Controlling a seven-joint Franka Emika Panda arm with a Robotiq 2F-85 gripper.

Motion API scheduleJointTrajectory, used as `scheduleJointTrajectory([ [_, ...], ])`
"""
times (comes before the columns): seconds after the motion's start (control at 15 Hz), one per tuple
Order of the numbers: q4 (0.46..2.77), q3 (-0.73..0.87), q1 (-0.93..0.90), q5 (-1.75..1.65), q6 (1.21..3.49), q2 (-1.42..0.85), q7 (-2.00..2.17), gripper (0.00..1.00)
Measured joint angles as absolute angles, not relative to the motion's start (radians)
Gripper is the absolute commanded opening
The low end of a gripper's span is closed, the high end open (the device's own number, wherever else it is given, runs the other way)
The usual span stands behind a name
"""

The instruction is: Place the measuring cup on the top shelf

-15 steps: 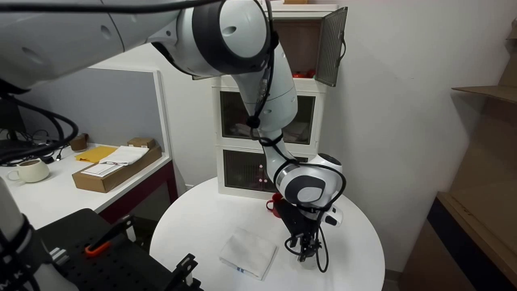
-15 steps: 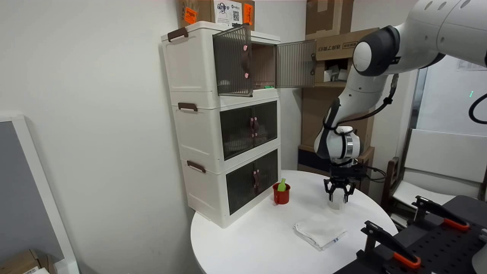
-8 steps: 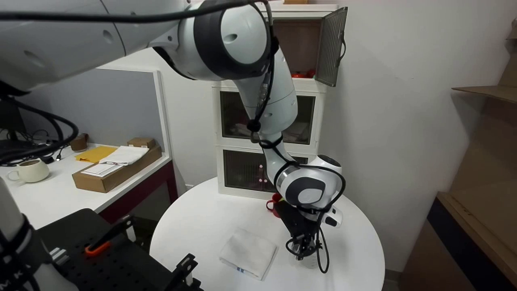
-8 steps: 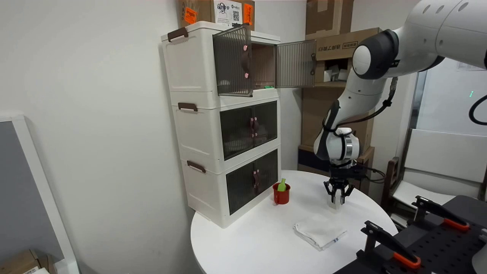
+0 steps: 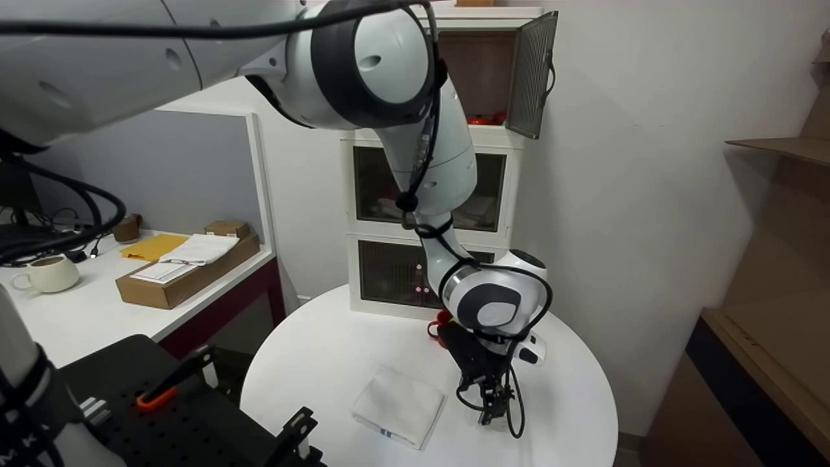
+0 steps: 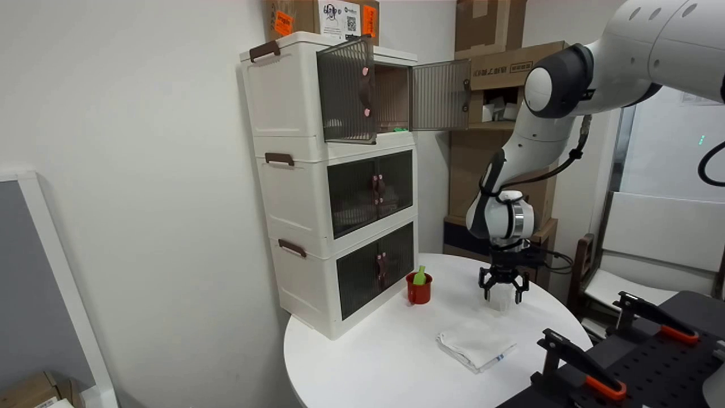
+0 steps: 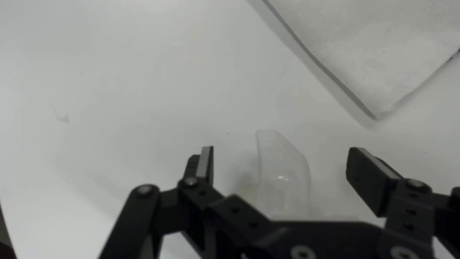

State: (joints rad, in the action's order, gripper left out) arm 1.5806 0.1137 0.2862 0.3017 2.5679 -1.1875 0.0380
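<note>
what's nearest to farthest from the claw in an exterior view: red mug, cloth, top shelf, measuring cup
1. Measuring cup, straddled by the open claw
2. Cloth, lower left in picture
3. Red mug, farther left
4. Top shelf, upper left

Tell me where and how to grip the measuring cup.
I'd grip the measuring cup by opposite side walls, from above, since it rests on the table. In the wrist view it shows between the open jaws, with space on both sides; its tapered lip points out between them, leaving the walls seemingly facing them.
</note>
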Motion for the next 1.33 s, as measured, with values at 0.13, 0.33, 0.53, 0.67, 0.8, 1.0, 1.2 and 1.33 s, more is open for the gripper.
scheduleJointTrajectory([
  [0.13,1.584,0.108,0.287,0.302,2.568,-1.185,0.036,0.67],
  [0.33,1.592,0.099,0.289,0.302,2.568,-1.177,0.029,0.45],
  [0.53,1.6,0.093,0.289,0.302,2.568,-1.172,0.018,0.23],
  [0.67,1.603,0.093,0.289,0.302,2.568,-1.172,0.017,0.08],
  [0.8,1.606,0.093,0.289,0.301,2.568,-1.172,0.016,0.06],
  [1.0,1.61,0.093,0.29,0.301,2.568,-1.17,0.016,0.06],
  [1.2,1.622,0.087,0.296,0.301,2.565,-1.159,-0.006,0.06],
  [1.33,1.643,0.063,0.319,0.291,2.513,-1.13,-0.07,0.06],
])
